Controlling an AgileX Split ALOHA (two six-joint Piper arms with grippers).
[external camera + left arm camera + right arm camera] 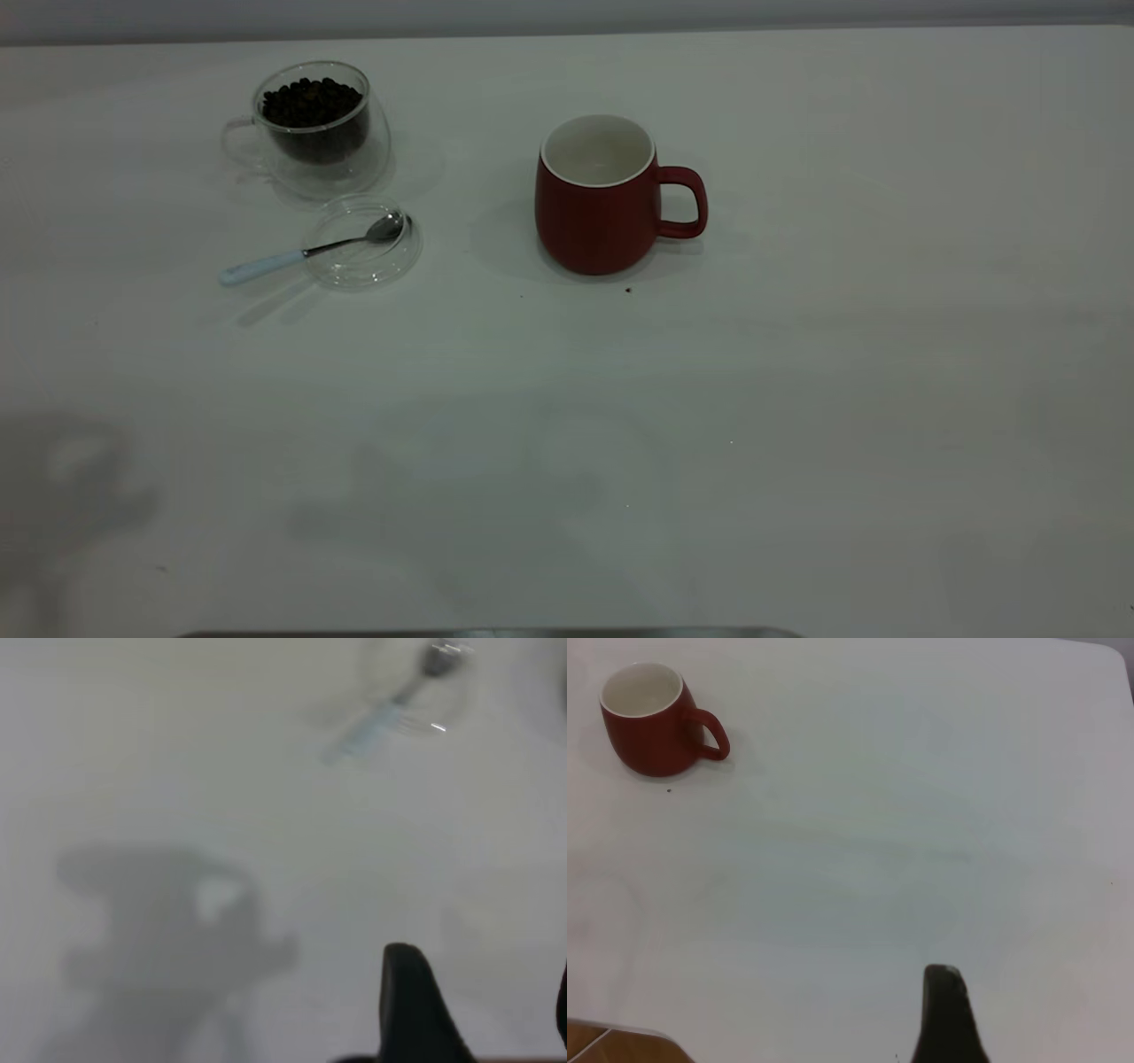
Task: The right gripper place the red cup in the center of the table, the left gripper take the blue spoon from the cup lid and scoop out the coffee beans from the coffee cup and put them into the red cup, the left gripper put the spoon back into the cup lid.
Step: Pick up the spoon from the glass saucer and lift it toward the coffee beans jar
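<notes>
The red cup (pixel 598 213) stands upright near the middle of the table (pixel 797 399), white inside and empty, handle to the right; the right wrist view shows the red cup (pixel 651 726) far off. Far left, the coffee cup (pixel 310 146) holds coffee beans (pixel 310 102). In front of it lies the cup lid (pixel 354 282), the blue spoon (pixel 310 251) resting bowl-in, handle sticking out left. The blurred blue spoon (pixel 381 722) shows well ahead of my left gripper (pixel 485 992), open over bare table. My right gripper (pixel 1045 1001) shows one finger (pixel 943 1010), open, empty. Neither gripper appears in the exterior view.
A dark crumb (pixel 628 289) lies just in front of the red cup. A grey metal strip (pixel 487 633) runs along the near table edge. The right wrist view shows a table corner over a wooden floor (pixel 602 1047). Arm shadows fall on the near left of the table.
</notes>
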